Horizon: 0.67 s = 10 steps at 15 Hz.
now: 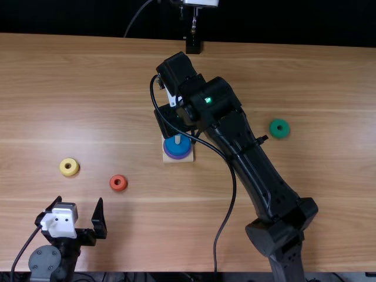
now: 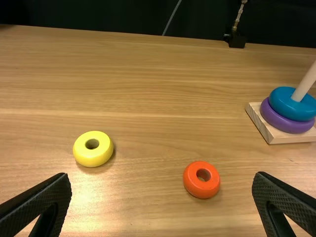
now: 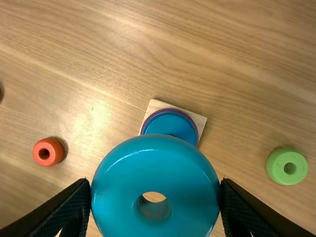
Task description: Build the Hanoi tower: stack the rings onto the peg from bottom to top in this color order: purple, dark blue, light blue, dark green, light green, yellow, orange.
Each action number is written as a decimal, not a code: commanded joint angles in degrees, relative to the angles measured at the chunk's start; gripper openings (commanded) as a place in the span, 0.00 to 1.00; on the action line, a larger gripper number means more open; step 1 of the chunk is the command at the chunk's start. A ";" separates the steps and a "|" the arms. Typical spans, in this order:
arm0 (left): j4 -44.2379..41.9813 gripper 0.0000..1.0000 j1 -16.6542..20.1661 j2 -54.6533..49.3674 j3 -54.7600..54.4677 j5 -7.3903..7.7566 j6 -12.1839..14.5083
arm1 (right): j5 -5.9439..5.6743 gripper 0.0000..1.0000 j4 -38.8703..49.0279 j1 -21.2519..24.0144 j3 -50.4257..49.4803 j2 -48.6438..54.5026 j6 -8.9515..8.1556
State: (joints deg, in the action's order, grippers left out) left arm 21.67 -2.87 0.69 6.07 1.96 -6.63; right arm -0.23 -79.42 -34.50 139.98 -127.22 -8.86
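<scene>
We judge we're on the third layer: the purple ring point(image 2: 279, 119) and dark blue ring point(image 2: 282, 102) sit round the peg point(image 2: 305, 83), and next we should centre the likely light blue ring point(image 3: 190, 180) over it and lower. Our right gripper point(image 3: 155, 183) clamps that ring by opposite sides; our left gripper point(image 2: 162, 178) gapes wide, empty.

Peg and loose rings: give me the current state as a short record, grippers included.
right gripper: closed on blue ring
left gripper: open, empty
stacked: purple ring, second blue ring above
left of peg, top view: yellow ring, orange ring
right, top view: dark green ring
right wrist view: light green ring
</scene>
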 commanded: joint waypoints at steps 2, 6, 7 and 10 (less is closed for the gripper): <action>3.96 1.00 0.94 -0.69 -6.07 1.21 0.20 | -0.19 0.00 -0.06 0.40 1.78 -1.37 0.21; 3.96 1.00 0.94 -0.69 -6.07 1.21 0.20 | -0.19 0.00 -0.17 1.37 1.70 -1.19 0.21; 3.96 1.00 0.94 -0.69 -6.07 1.21 0.20 | -0.30 0.00 -0.17 1.63 1.70 -1.19 0.21; 3.96 1.00 0.94 -0.69 -6.07 1.31 0.20 | -0.19 0.00 -0.17 2.07 1.52 -1.10 0.21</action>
State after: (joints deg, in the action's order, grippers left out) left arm 21.71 -2.87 0.67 6.07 1.91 -6.63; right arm -0.23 -79.57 -33.34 139.98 -127.24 -8.86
